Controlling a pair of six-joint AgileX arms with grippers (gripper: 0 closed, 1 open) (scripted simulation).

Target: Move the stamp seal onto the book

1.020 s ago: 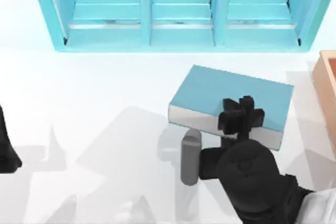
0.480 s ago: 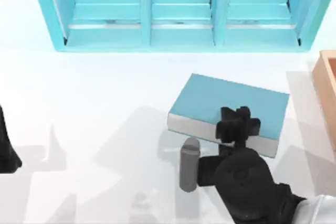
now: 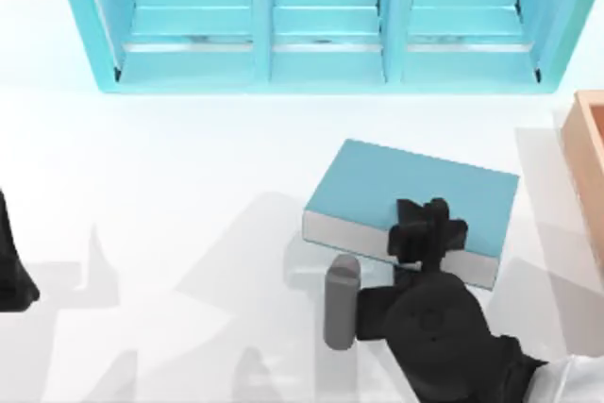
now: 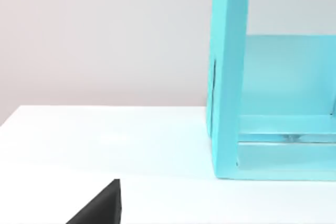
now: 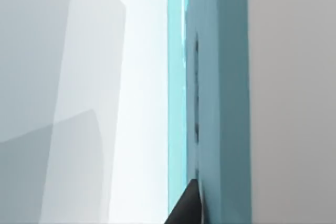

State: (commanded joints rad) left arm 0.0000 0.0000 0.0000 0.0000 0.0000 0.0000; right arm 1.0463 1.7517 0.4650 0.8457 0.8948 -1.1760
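Observation:
The teal-blue book (image 3: 406, 186) is held up off the white table, right of centre, with its white page edges facing the front. My right gripper (image 3: 429, 228) holds the book's front edge, and its black body covers whatever lies beneath it. The stamp seal is hidden. A grey cylinder (image 3: 342, 301) on the right arm sticks out just in front of the book's left corner. My left arm (image 3: 11, 266) is parked at the table's left edge, and a dark tip of the left gripper (image 4: 100, 209) shows in its wrist view.
A large cyan shelf unit (image 3: 321, 21) with compartments spans the back of the table; its side wall (image 4: 228, 77) appears in the left wrist view, and the shelf (image 5: 218, 103) also appears in the right wrist view. An orange-tan wooden box (image 3: 587, 162) stands at the right edge.
The book and my right gripper have both shifted a little toward the table's front edge. The left arm has not moved.

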